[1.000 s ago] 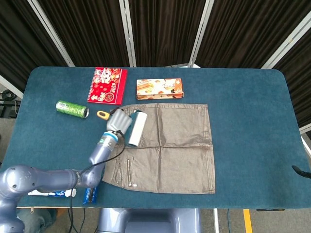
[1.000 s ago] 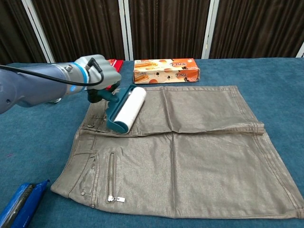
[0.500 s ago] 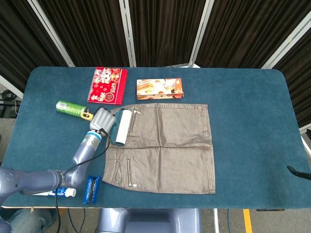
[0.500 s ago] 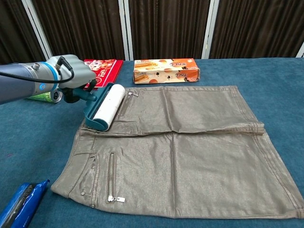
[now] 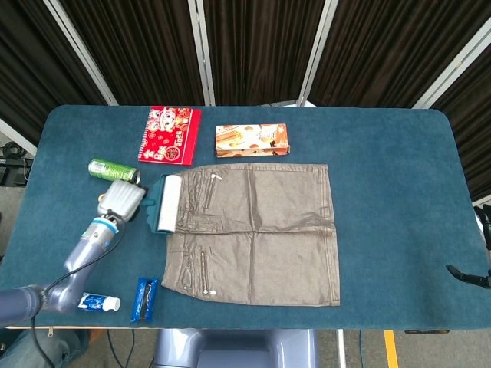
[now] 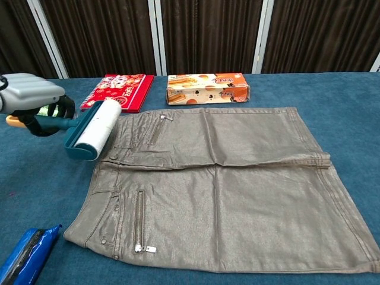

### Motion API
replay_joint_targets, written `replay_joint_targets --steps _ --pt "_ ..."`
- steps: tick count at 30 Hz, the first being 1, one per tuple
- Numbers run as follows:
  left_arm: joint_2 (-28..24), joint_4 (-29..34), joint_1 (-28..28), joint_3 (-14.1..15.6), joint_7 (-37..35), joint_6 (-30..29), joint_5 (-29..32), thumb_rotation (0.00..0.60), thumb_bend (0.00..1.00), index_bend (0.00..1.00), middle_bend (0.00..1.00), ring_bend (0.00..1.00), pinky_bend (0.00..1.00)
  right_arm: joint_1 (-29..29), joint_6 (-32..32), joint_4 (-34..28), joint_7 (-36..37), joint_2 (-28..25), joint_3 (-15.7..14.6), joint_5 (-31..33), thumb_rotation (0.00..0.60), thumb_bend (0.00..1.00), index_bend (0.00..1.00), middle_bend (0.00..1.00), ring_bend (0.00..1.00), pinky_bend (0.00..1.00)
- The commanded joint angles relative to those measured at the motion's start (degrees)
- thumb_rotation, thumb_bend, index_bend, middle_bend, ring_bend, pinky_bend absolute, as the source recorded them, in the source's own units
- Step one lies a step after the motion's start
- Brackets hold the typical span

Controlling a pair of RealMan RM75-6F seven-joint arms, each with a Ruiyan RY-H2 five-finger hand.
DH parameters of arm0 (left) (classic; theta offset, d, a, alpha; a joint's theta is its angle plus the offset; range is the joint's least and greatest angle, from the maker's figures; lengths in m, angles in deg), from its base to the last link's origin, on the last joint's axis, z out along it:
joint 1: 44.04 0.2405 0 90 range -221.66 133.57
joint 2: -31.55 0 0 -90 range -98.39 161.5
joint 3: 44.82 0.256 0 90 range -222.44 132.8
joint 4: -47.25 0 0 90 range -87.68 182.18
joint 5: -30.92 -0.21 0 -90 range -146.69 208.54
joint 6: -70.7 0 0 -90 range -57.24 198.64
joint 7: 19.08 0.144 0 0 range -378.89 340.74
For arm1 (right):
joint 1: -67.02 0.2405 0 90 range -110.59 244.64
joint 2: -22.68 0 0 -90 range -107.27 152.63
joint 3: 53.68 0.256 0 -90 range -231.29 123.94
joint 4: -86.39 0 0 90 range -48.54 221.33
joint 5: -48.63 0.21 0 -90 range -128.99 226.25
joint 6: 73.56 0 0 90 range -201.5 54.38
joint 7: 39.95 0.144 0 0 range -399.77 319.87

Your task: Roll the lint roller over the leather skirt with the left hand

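A grey-brown leather skirt (image 5: 257, 230) (image 6: 231, 178) lies flat mid-table, waistband to the left. My left hand (image 5: 123, 201) (image 6: 32, 95) grips the teal handle of the lint roller (image 5: 167, 203) (image 6: 95, 129). Its white roll lies just off the skirt's left waistband edge, over the blue tablecloth. Whether the roll touches the cloth cannot be told. Of my right side only a dark bit (image 5: 468, 276) shows at the right edge of the head view; it is the hand's fingers.
A green can (image 5: 113, 171), a red notebook (image 5: 169, 135) (image 6: 117, 91) and a snack box (image 5: 252, 139) (image 6: 208, 87) sit behind the skirt. A blue wrapped bar (image 5: 143, 298) (image 6: 27, 258) and a small tube (image 5: 98, 302) lie near the front left edge.
My left hand has drawn the lint roller leftward across the skirt's waistband and off its left edge onto the tablecloth. The skirt has stayed in place.
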Motion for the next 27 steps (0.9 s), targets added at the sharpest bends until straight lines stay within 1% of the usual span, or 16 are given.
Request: replay_joint_targets --steps 1,8,9,11,12,13,14,15,16,18,19,23,26,27 --pt "0.0 -3.6 3.0 1.6 -4.4 1.6 -3.4 0.600 0.78 0.59 0.47 0.38 0.46 0.0 0.3 -0.3 -0.4 0.1 -0.1 -0.2 0.600 0.00 0.00 0.00 0.00 0.00" --pt "3.2 -9.6 5.6 1.0 -9.0 3.2 -6.7 0.600 0.77 0.58 0.46 0.38 0.45 -0.1 0.5 -0.7 -1.3 0.2 -0.1 0.0 0.600 0.00 0.00 0.00 0.00 0.00" --pt "3.6 -10.0 5.7 0.9 -9.3 3.2 -7.0 0.600 0.75 0.57 0.45 0.37 0.45 0.0 0.5 -0.7 -1.3 0.2 -0.1 0.1 0.600 0.00 0.00 0.00 0.00 0.00" --pt "4.3 -11.0 6.1 0.5 -10.1 3.3 -7.9 0.600 0.63 0.51 0.39 0.33 0.40 0.0 0.4 -0.5 -1.5 0.3 -0.1 0.3 0.600 0.00 0.00 0.00 0.00 0.00" --pt "4.6 -11.4 6.2 0.3 -10.2 3.5 -8.1 0.600 0.50 0.43 0.31 0.26 0.34 0.0 0.4 -0.5 -1.5 0.3 -0.1 0.3 0.600 0.00 0.00 0.00 0.00 0.00" --pt "4.8 -11.5 6.3 0.2 -10.1 3.8 -8.0 0.600 0.37 0.33 0.20 0.17 0.26 0.0 0.3 -0.6 -1.6 0.4 -0.1 0.4 0.600 0.00 0.00 0.00 0.00 0.00" --pt "4.8 -11.4 6.3 0.2 -9.5 4.7 -7.2 0.600 0.30 0.26 0.13 0.11 0.21 0.1 0.2 -0.6 -1.7 0.4 -0.1 0.4 0.600 0.00 0.00 0.00 0.00 0.00" --pt "4.6 -10.9 6.1 0.0 -8.7 5.6 -6.3 0.600 0.21 0.16 0.05 0.04 0.15 0.1 0.2 -0.6 -1.7 0.4 -0.2 0.4 0.600 0.00 0.00 0.00 0.00 0.00" --pt "4.2 -9.9 6.0 -0.4 -7.6 6.1 -5.1 0.600 0.15 0.09 0.01 0.01 0.11 0.1 0.2 -0.7 -1.8 0.4 -0.2 0.4 0.600 0.00 0.00 0.00 0.00 0.00" --pt "3.5 -8.3 6.1 -0.9 -6.0 5.7 -3.9 0.600 0.10 0.02 0.00 0.00 0.06 0.1 0.2 -0.8 -1.8 0.4 -0.2 0.2 0.600 0.00 0.00 0.00 0.00 0.00" --pt "3.0 -7.4 6.2 -1.1 -5.4 5.3 -3.6 0.600 0.07 0.00 0.00 0.00 0.04 0.1 0.2 -0.8 -1.7 0.4 -0.3 0.1 0.600 0.00 0.00 0.00 0.00 0.00" --pt "-1.6 -0.9 8.0 -2.1 -6.0 0.5 -5.2 0.600 0.04 0.00 0.00 0.00 0.01 -0.1 0.6 -1.0 -1.0 0.1 -0.4 -0.5 0.600 0.00 0.00 0.00 0.00 0.00" --pt "-5.7 4.1 10.7 -3.1 -9.9 -5.3 -9.3 0.600 0.04 0.00 0.00 0.00 0.00 -0.2 1.0 -1.1 -0.4 -0.1 -0.5 -1.1 0.600 0.00 0.00 0.00 0.00 0.00" --pt "-7.6 6.1 12.3 -3.5 -12.0 -8.5 -11.2 0.600 0.04 0.00 0.00 0.00 0.00 -0.3 1.2 -1.2 -0.2 -0.2 -0.6 -1.5 0.600 0.00 0.00 0.00 0.00 0.00"
